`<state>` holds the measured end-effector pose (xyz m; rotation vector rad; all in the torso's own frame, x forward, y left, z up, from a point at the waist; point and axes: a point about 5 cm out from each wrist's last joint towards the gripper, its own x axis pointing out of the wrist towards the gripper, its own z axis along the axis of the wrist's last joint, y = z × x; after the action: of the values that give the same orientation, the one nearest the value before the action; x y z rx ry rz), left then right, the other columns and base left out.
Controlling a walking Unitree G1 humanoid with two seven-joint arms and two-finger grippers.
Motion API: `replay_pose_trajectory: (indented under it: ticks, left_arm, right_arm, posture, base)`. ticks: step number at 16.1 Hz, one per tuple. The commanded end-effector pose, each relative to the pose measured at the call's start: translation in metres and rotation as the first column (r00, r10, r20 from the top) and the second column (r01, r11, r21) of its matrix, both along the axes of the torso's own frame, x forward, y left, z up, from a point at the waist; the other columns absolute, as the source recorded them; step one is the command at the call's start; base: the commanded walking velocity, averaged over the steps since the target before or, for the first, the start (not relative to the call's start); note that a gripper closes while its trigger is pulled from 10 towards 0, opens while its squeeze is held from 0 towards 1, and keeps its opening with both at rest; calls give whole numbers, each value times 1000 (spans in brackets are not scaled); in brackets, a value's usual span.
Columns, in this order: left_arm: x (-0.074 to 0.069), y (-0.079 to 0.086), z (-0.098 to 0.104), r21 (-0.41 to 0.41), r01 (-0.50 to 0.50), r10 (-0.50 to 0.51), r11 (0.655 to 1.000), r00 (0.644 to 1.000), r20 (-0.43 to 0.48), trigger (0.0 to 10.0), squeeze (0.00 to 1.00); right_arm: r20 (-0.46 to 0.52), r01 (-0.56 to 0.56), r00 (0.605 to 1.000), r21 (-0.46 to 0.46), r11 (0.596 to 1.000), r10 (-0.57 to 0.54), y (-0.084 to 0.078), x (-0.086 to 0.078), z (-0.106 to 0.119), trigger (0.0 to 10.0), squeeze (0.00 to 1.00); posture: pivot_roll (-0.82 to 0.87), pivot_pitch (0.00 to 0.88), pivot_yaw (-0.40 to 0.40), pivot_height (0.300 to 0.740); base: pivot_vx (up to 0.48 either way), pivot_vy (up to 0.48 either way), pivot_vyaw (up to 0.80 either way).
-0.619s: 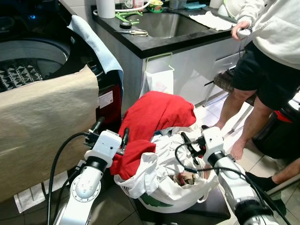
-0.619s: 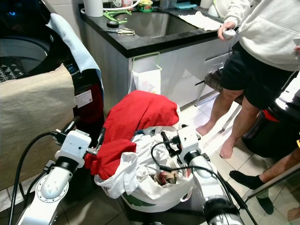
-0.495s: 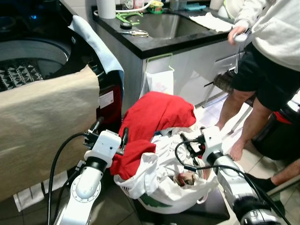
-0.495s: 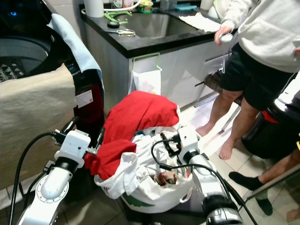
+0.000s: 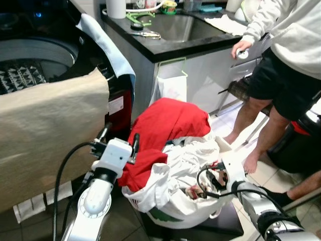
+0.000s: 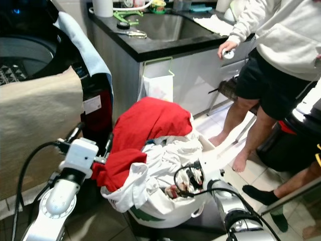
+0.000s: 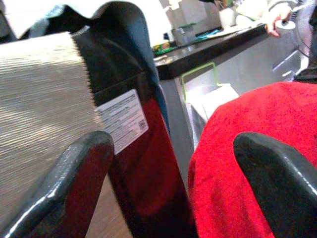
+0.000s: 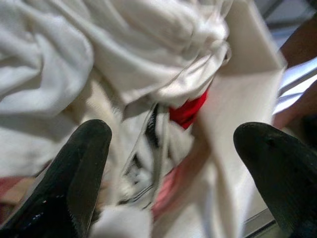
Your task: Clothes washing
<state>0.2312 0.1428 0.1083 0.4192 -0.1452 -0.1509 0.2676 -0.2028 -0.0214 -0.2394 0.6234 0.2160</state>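
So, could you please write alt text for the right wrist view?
The right gripper, its black fingers open, points into a heap of white laundry with a scrap of red cloth showing through.

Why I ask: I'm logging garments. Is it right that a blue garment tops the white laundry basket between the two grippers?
Not quite: the garment topping the white laundry basket is red, not blue, as the left eye view shows. It does sit between the left gripper and right gripper.

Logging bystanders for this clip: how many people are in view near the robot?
2. One person in a pale top and black shorts stands at the sink counter; a second person's leg in a dark sock shows near the right edge. Others may be hidden.
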Motion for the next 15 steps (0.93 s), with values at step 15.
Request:
replay_pose_trajectory:
  ticks: [15]
  left_arm:
    - [11,4,-3,-59,-56,54,997,998,-22,10000,0]
  right_arm:
    - [381,-171,923,305,937,44,13,31,74,10000,0]
  posture:
    - [84,0,-130,740]
  base:
    - [0,0,0]
